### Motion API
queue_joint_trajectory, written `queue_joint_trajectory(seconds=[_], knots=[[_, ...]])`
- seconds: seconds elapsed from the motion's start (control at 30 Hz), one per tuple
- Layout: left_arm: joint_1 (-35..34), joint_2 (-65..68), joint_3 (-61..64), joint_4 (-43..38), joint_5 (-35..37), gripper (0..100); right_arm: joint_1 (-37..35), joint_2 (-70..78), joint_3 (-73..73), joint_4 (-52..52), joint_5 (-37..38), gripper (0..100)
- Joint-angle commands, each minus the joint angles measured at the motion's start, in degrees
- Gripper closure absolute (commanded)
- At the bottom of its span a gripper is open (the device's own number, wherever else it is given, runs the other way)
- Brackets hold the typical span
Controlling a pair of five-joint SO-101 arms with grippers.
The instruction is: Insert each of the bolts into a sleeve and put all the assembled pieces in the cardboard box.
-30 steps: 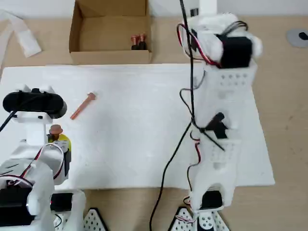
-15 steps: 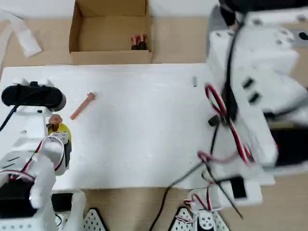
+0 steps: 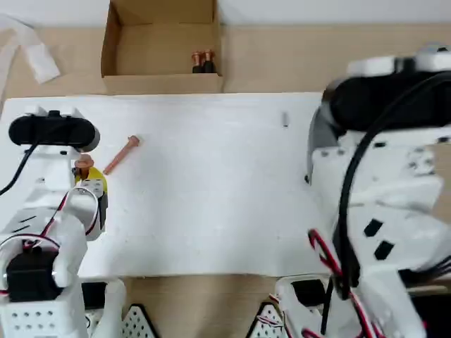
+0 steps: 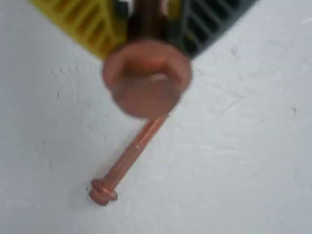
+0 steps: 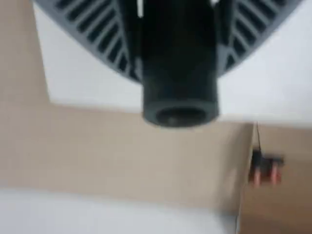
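The cardboard box (image 3: pixel 158 49) stands beyond the white mat (image 3: pixel 211 197) with two assembled pieces (image 3: pixel 202 61) in its near right corner. A loose copper bolt (image 3: pixel 121 155) lies on the mat's left part. Just beside it, my left gripper (image 3: pixel 86 177) is shut on another copper bolt (image 3: pixel 84 163). In the left wrist view that bolt's head (image 4: pixel 146 78) sticks out between the yellow and dark fingers, above the loose bolt (image 4: pixel 129 158). My right gripper (image 5: pixel 178 29) is shut on a black sleeve (image 5: pixel 178 73), with the box (image 5: pixel 287 204) and its pieces (image 5: pixel 265 170) farther off.
The right arm (image 3: pixel 387 204) rises tall over the mat's right edge. A small grey piece (image 3: pixel 285 120) lies on the mat near it. White paper scraps (image 3: pixel 35 56) rest on the wooden table left of the box.
The right arm has swung away from the box to the right side and risen toward the high camera. The left gripper, with its bolt, has shifted slightly toward the loose bolt.
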Motion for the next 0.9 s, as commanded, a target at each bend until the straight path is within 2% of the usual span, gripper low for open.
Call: queue_joint_trajectory(seconds=[0.0, 0.13, 0.2, 0.33, 0.43, 0.67, 0.87], knots=[[-0.35, -0.57, 1.05, -5.1, 0.0, 99, -1.01, -6.11, 12.18, -0.09, 0.62, 98.8], [-0.26, -0.31, 3.34, -10.99, 0.0, 99, -2.68, -14.64, 25.36, -3.08, 2.64, 98.8], [0.53, -0.13, 4.48, -14.68, 0.09, 99, -7.25, -20.26, 31.16, -5.45, 3.87, 98.8], [6.68, -0.13, 7.38, -21.36, 0.09, 100, -18.95, -30.55, 43.03, -10.29, 4.13, 98.8], [10.9, -0.13, 9.32, -27.16, 0.09, 100, -23.6, -35.82, 52.79, -16.18, 4.22, 98.8], [16.7, -0.13, 9.41, -33.85, 0.09, 100, -25.45, -45.14, 76.53, -37.01, 12.31, 98.8], [20.31, -0.57, 8.53, -34.02, 0.18, 100, -25.36, -49.98, 93.58, -57.05, 13.1, 98.8]])
